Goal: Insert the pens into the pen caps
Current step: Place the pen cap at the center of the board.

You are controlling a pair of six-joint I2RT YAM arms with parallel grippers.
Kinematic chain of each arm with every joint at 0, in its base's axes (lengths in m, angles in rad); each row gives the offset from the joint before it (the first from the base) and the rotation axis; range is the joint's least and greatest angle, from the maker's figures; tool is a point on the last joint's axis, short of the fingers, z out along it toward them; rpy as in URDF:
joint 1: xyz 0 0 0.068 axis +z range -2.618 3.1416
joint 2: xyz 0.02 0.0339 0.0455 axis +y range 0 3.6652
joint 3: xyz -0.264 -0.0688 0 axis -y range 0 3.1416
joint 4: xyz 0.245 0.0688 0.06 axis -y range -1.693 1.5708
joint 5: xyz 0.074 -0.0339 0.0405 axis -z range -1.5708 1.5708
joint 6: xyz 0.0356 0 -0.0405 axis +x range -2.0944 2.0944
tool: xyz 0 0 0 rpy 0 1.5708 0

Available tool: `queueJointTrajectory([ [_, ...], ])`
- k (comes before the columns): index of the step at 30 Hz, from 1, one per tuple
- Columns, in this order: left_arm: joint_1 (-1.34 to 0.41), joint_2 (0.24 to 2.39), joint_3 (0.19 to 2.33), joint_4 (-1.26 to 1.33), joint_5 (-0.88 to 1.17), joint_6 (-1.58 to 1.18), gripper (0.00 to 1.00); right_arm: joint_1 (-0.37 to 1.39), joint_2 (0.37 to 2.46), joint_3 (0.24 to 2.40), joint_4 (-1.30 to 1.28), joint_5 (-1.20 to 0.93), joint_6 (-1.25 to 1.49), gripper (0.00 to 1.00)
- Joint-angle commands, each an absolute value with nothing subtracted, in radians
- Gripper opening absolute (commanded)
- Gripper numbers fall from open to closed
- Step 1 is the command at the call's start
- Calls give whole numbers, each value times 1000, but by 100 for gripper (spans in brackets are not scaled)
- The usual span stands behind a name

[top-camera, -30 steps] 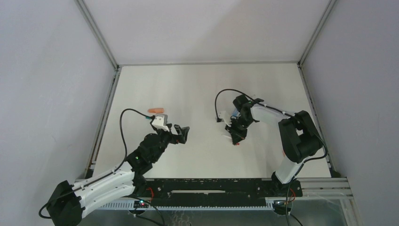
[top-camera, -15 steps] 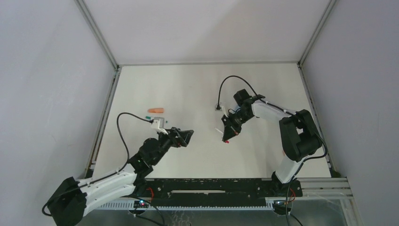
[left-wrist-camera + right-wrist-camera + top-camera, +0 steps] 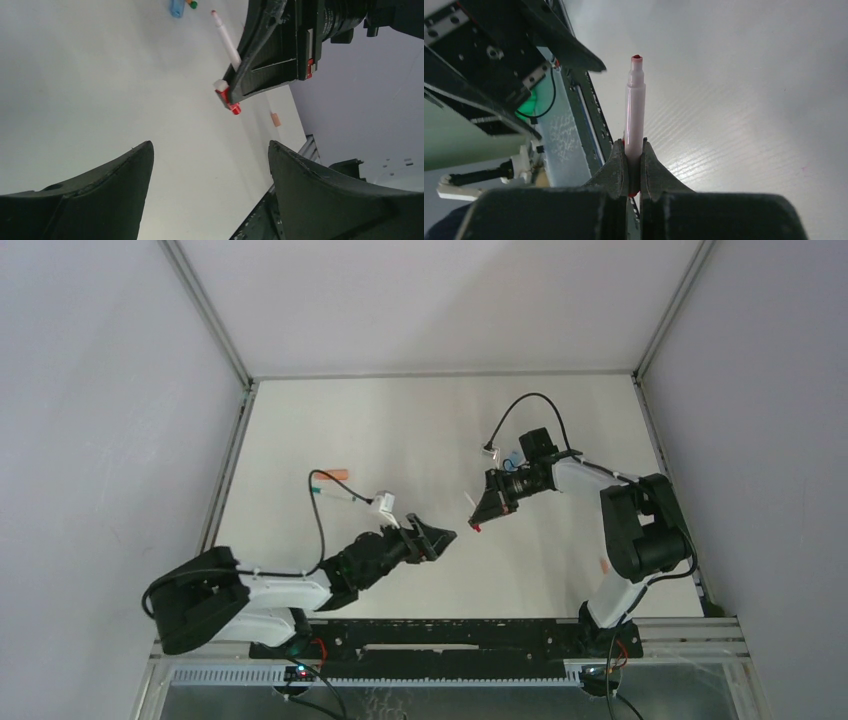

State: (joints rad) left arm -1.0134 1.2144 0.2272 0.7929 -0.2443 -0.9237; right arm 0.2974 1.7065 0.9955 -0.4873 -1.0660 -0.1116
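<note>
My right gripper is shut on a white-barrelled pen, whose red tip sticks out past the fingers. In the top view that pen hangs above the table at the right gripper, lying crosswise to my left gripper. The left gripper stands open and empty, a short way from the pen, not touching it. A light blue pen cap lies far off on the table, and a salmon-orange pen cap lies at the left.
A small salmon cap lies near the right arm's base. A green-ended piece lies beside the blue cap. The black front rail runs along the near edge. Each wrist trails a looping black cable.
The left gripper has swung right and slightly back, closing on the right gripper. The right gripper has lifted and turned the pen.
</note>
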Motion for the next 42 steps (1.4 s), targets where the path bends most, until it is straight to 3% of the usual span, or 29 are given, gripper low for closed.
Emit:
queueJointTrajectory([
  [1,-1072,1336,348,854,-336,-1051,88,298,1656,971,-344,-1096,76,0],
  [9,-1101,1532,483,852,-350,-1152,71,302,1667,957,-308,-1110,127,0],
  [25,-1098,1630,608,720,-417,-1134,48,319,1680,958,-296,-1139,141,0],
  [42,-1088,1615,575,668,-456,-1149,4,316,1683,959,-304,-1118,120,0],
])
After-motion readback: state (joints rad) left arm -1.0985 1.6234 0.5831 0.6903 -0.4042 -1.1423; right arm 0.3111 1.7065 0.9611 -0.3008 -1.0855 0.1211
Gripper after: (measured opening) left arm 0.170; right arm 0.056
